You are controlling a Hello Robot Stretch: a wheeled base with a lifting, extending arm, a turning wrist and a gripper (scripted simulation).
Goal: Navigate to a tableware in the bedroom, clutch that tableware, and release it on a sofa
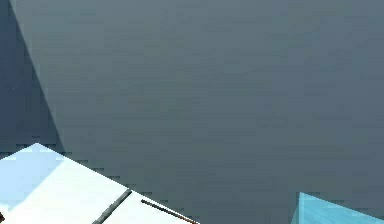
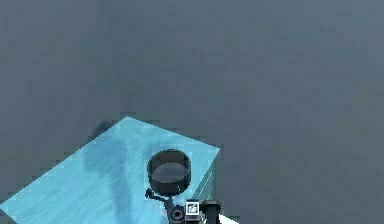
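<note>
Arm side view: dark round vessel (image 2: pixel 168 170), open-topped, seen against light blue table (image 2: pixel 105 160) near table's right corner. Gripper (image 2: pixel 160 196) shows just below vessel in picture; cannot tell whether it holds anything. Dark grey wall (image 2: pixel 250 70) behind. Forward view: pale surface (image 1: pixel 50 185) at lower left.

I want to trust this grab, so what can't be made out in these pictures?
Arm side view: whether the gripper holds the dark round vessel can't be told, nor whether the vessel is in the air or touching the cyan tabletop.
Forward view: the pale surface and cyan block are cut by the bottom edge, so unidentifiable.
</note>
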